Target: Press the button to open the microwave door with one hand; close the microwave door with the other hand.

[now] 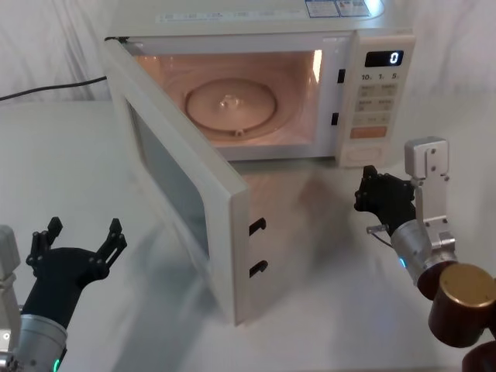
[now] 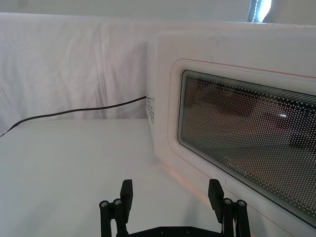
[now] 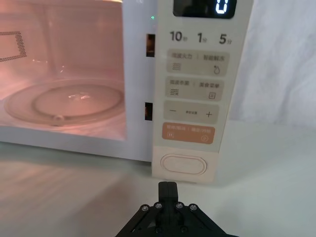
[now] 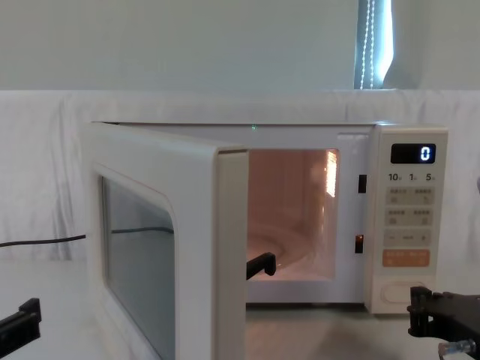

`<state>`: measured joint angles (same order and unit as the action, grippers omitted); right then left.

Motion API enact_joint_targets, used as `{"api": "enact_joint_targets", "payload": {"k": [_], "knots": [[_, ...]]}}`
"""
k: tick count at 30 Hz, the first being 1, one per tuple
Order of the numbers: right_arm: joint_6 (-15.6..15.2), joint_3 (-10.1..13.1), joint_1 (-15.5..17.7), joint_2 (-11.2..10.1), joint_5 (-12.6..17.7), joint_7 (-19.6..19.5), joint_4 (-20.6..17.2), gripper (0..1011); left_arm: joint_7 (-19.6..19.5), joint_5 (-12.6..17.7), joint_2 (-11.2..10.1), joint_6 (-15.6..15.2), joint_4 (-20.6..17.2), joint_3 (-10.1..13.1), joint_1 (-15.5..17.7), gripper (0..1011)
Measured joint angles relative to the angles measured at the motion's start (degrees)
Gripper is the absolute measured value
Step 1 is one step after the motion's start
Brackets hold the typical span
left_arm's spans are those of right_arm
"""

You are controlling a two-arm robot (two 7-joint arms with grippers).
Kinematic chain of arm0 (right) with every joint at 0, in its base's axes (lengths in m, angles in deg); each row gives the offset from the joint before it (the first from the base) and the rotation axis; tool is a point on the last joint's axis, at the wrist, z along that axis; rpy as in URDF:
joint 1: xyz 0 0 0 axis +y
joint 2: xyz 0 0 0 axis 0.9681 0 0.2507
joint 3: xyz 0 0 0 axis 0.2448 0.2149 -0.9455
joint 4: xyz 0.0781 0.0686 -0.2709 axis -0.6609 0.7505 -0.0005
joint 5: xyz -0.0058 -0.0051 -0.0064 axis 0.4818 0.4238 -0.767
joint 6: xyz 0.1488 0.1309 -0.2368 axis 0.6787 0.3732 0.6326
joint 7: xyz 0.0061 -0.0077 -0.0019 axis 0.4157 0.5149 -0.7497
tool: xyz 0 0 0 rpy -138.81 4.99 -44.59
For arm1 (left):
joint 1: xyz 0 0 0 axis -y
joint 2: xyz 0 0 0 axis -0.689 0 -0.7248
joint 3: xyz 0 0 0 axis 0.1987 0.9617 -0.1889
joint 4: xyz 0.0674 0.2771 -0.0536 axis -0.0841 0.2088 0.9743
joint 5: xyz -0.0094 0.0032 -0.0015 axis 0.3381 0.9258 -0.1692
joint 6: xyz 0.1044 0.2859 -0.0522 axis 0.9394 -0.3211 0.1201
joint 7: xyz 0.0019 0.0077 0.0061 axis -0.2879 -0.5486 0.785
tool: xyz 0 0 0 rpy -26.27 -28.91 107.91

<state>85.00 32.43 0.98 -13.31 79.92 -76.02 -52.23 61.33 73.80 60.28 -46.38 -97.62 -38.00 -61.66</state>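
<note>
A plain white table spreads across the room, its surface smooth and evenly lit. Behind it hangs a creased white cloth backdrop, draped in soft folds down to the table's far edge. A thin black power cable trails along the foot of that cloth. Above the drape rises a pale grey-green wall, where a narrow strip of bright daylight shows at the upper right.

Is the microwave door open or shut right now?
Open. The microwave door is swung out toward the robot's left, baring the lit cavity and glass turntable; its two latch hooks stick out free.
</note>
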Motion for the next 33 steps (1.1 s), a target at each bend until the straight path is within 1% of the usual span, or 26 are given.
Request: {"api": "enact_joint_targets", "payload": {"k": [6, 12, 19, 21, 25, 33], "knots": [[1.42, -0.59, 2.54, 0.15, -1.74, -1.84, -3.03, 0, 0.00, 0.00, 0.00, 0.00, 0.00, 0.00, 0.00, 1001], [4.42, -0.62, 5.19, 1.38, -3.04, -4.29, -4.75, 0, 0.00, 0.00, 0.00, 0.00, 0.00, 0.00, 0.00, 1001], [7.84, 0.87, 7.40, 3.50, -3.07, -6.51, -5.55, 0, 0.00, 0.00, 0.00, 0.00, 0.00, 0.00, 0.00, 1001], [8.06, 1.02, 7.54, 3.65, -3.08, -6.68, -5.64, 0, 0.00, 0.00, 0.00, 0.00, 0.00, 0.00, 0.00, 1001], [9.14, 2.29, 8.30, 4.46, -3.11, -7.36, -6.16, 0, 0.00, 0.00, 0.00, 0.00, 0.00, 0.00, 0.00, 1001], [9.50, 3.52, 8.84, 4.92, -3.12, -7.51, -6.75, 0, 0.00, 0.00, 0.00, 0.00, 0.00, 0.00, 0.00, 1001]]}}
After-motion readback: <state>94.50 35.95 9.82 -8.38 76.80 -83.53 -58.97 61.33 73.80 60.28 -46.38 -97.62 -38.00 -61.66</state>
